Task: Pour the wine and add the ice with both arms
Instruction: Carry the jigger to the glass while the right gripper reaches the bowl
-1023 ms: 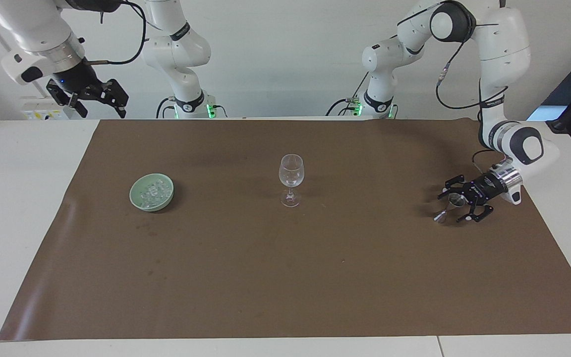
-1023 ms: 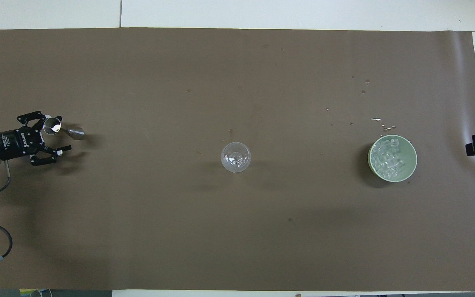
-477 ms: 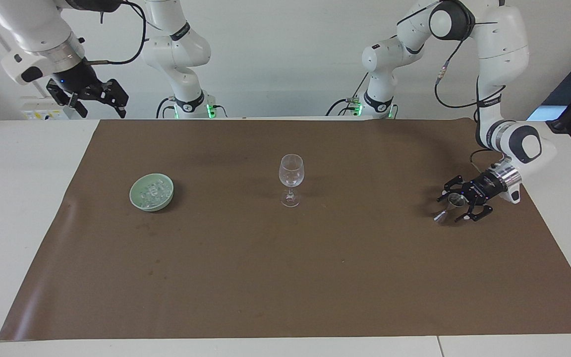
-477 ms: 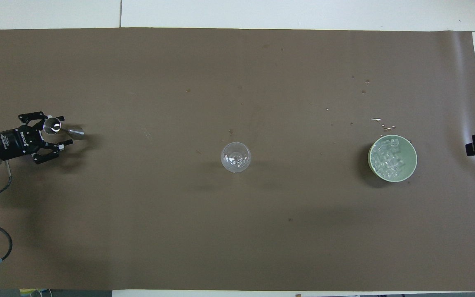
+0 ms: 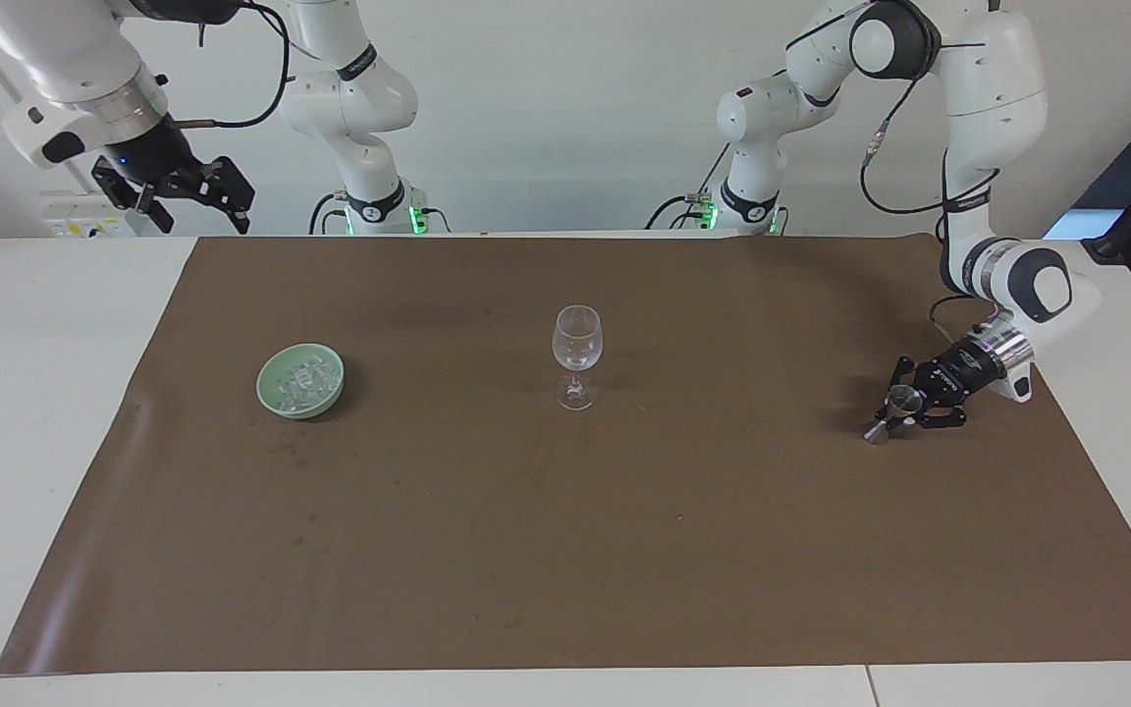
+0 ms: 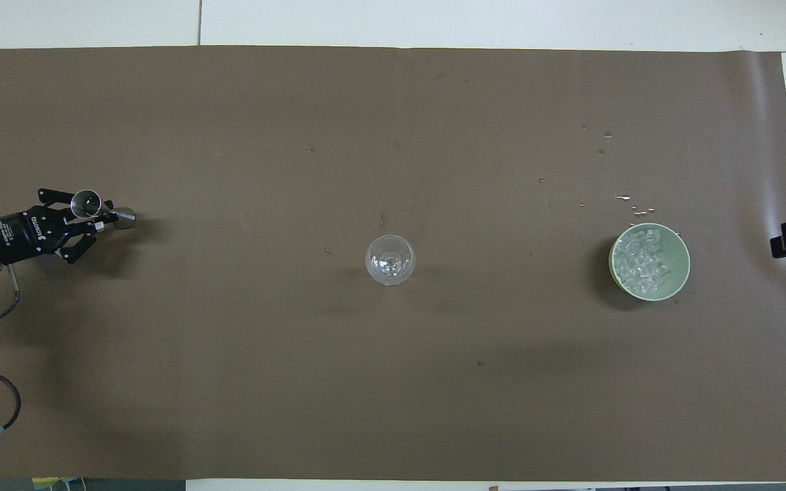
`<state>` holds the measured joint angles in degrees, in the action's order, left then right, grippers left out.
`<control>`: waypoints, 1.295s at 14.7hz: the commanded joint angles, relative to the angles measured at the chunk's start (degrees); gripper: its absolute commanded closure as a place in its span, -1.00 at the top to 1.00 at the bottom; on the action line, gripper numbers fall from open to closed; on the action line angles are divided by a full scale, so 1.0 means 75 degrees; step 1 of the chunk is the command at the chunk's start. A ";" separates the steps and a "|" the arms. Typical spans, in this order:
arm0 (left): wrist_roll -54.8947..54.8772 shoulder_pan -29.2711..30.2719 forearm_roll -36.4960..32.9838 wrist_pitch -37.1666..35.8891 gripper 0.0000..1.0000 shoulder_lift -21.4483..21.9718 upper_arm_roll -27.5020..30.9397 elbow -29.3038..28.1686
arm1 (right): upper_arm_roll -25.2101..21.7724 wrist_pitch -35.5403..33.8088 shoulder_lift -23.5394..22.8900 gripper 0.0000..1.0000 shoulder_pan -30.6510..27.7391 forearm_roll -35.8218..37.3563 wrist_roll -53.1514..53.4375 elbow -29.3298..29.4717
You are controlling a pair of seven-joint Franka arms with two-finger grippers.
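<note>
Brown mat (image 5: 565, 550) covers the counter (image 5: 35, 393); the right gripper (image 5: 194, 196) hangs in the air with released fingers, above the counter edge at the right arm's end. Bowl (image 5: 275, 401) with ice (image 5: 302, 381), then wine glass (image 5: 576, 355), stand well apart from both grippers. Left gripper (image 5: 904, 407) is low at the mat, fingers (image 5: 931, 424) clenched on a small metal jigger (image 5: 897, 405).

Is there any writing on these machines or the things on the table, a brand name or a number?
"ROBOTIQ" is my best reading: white letters on the black body of the left gripper, seen upside down in the overhead view, hard to make out.
Small marks on the black bands of the two arm bases: too small to read.
The wine glass, the green bowl and the brown mat: no writing seen.
</note>
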<state>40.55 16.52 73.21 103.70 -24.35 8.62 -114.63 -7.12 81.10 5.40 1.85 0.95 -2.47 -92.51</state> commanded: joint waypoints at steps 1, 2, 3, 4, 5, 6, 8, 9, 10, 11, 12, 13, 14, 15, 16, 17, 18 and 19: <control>-0.0051 0.0000 0.0141 -0.0325 -1.00 0.0456 0.0081 -0.0220 | 0.0036 0.0156 0.0136 1.00 -0.0118 -0.0115 -0.0046 -0.0135; -0.0016 -0.0058 0.0118 -0.0385 -1.00 0.0632 0.0081 -0.0243 | 0.0036 0.0190 0.0147 1.00 -0.0118 -0.0115 -0.0034 -0.0146; -0.0051 -0.0105 0.0106 -0.0478 -1.00 0.0842 0.0081 -0.0324 | 0.0036 0.0191 0.0147 1.00 -0.0071 -0.0115 -0.0034 -0.0135; -0.0016 -0.0221 0.0095 -0.0653 -1.00 0.1042 0.0081 -0.0348 | 0.0036 0.0133 0.0147 1.00 -0.0048 -0.0115 -0.0081 -0.0158; 0.0031 -0.0385 0.0083 -0.0748 -1.00 0.1322 0.0093 -0.0407 | 0.0036 0.0086 0.0159 1.00 -0.0048 -0.0115 -0.0069 -0.0181; 0.0101 -0.0526 -0.0149 -0.0749 -1.00 0.1638 0.0093 -0.0512 | 0.0036 0.0097 0.0159 1.00 -0.0048 -0.0115 -0.0069 -0.0181; 0.0684 -0.0946 -0.0700 -0.0749 -1.00 0.2166 0.0081 -0.0525 | 0.0036 0.0248 0.0136 1.00 -0.0048 -0.0104 -0.0046 -0.0135; 0.0966 -0.1262 -0.0876 -0.0749 -1.00 0.2401 0.0081 -0.0525 | 0.0036 0.0354 0.0147 1.00 -0.0036 -0.0115 -0.0104 -0.0169; 0.1201 -0.1428 -0.0971 -0.0760 -1.00 0.2577 0.0081 -0.0513 | 0.0047 0.0366 0.0147 1.00 -0.0047 -0.0127 -0.0128 -0.0205; 0.1458 -0.1743 -0.1018 -0.0772 -1.00 0.2730 0.0069 -0.0513 | 0.0047 0.0401 0.0159 1.00 -0.0036 -0.0127 -0.0128 -0.0251; 0.1727 -0.2106 -0.1054 -0.0761 -1.00 0.2847 0.0081 -0.0513 | 0.0047 0.0448 0.0205 1.00 -0.0036 -0.0127 -0.0128 -0.0403; 0.2067 -0.2423 -0.1135 -0.0714 -1.00 0.2953 0.0081 -0.0490 | 0.0047 0.0669 0.0333 1.00 -0.0047 -0.0139 -0.0128 -0.0625; 0.2372 -0.2785 -0.1206 -0.0632 -1.00 0.3023 0.0069 -0.0443 | 0.0047 0.1008 0.0439 1.00 -0.0048 -0.0139 -0.0116 -0.0952; 0.2642 -0.3056 -0.1230 -0.0562 -1.00 0.3094 0.0069 -0.0431 | 0.0047 0.1371 0.0591 1.00 -0.0036 -0.0220 -0.0116 -0.1338; 0.3016 -0.3314 -0.1241 -0.0410 -1.00 0.3153 0.0046 -0.0408 | 0.0047 0.1815 0.0720 1.00 -0.0047 -0.0314 -0.0128 -0.1794; 0.3356 -0.3595 -0.1253 -0.0200 -1.00 0.3234 0.0034 -0.0407 | 0.0036 0.2156 0.0779 1.00 -0.0048 -0.0384 -0.0139 -0.2135; 0.3661 -0.3888 -0.1288 0.0034 -1.00 0.3293 0.0023 -0.0407 | 0.0036 0.2380 0.0780 1.00 -0.0059 -0.0408 -0.0128 -0.2370; 0.4000 -0.4099 -0.1404 0.0210 -1.00 0.3340 0.0022 -0.0407 | 0.0036 0.2626 0.0768 1.00 -0.0071 -0.0466 -0.0140 -0.2616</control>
<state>65.49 -10.78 64.54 102.17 -1.66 8.08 -116.38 -7.02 96.38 8.50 1.88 -1.14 -2.47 -105.65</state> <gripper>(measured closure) 0.789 0.000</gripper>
